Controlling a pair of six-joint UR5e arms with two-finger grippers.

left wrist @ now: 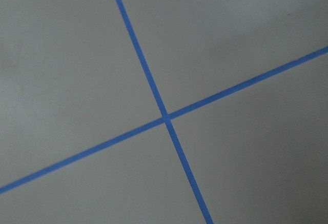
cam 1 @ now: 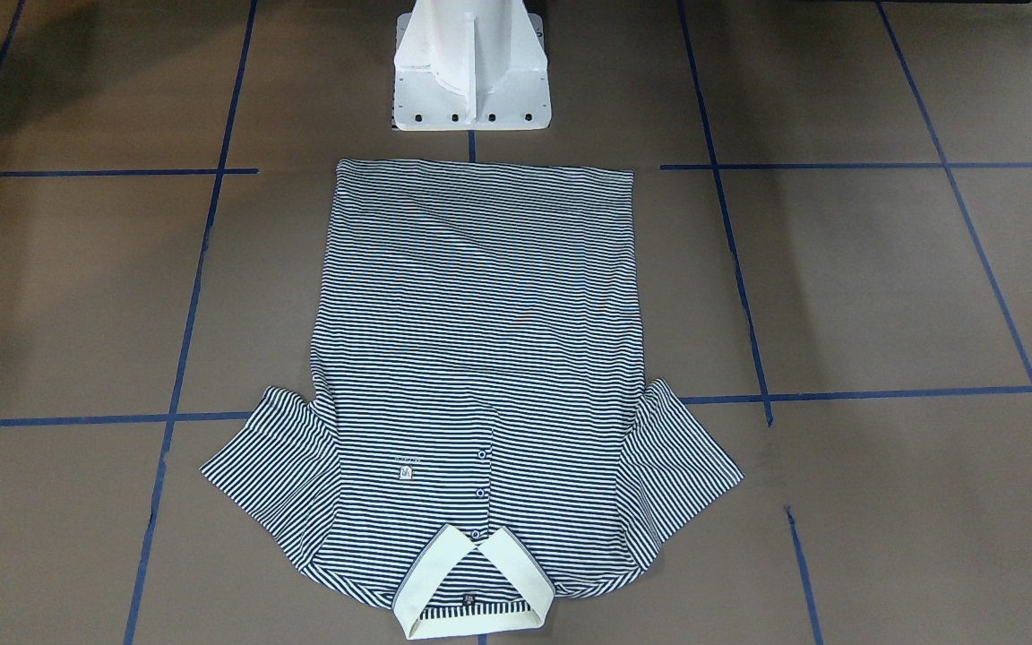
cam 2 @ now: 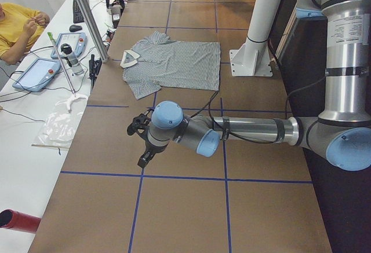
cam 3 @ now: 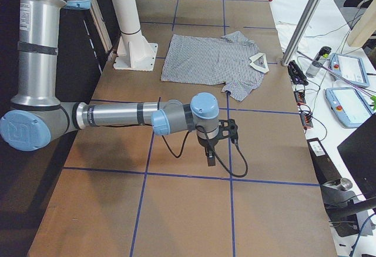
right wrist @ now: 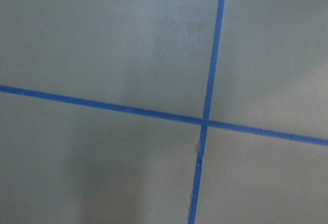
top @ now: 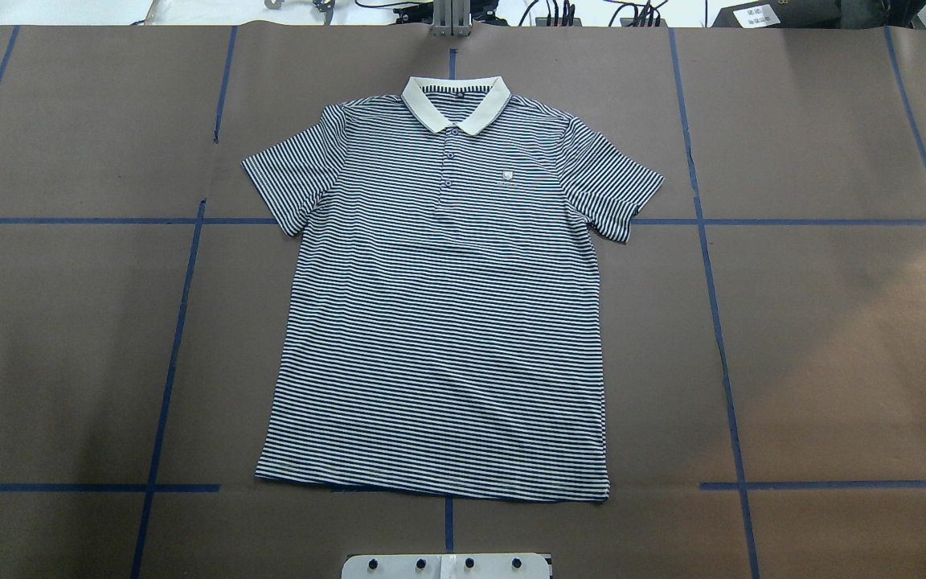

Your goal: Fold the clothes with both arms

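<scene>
The left arm (cam 2: pixel 249 130) lies closest in the left side view, its forearm stretched level over the brown table (top: pixel 833 322), with the left gripper (cam 2: pixel 143 159) pointing down near a crossing of blue tape lines (left wrist: pixel 165 116). In the right side view the right arm (cam 3: pixel 117 116) is stretched out the same way, and the right gripper (cam 3: pixel 210 158) hangs over the table well apart from the garment. Both grippers are small and dark and show only in these side views, but their fingers are open. The polo shirt (top: pixel 439 322) lies flat and face up at the middle of the table. Its hem is near the white pedestal (cam 1: pixel 471 72), its cream collar (top: pixel 427 112) is at the far side from the robot, and both short sleeves are spread outward. Thin navy-and-white stripes run across it. The placket (top: pixel 448 165) below the collar is buttoned, and a small chest logo (top: pixel 509 177) sits beside it, too small to read. The fabric looks smooth, with faint ripples toward the hem. Each wrist camera shows only table surface and crossed tape. The pedestal is cut off at the top of the front view.
</scene>
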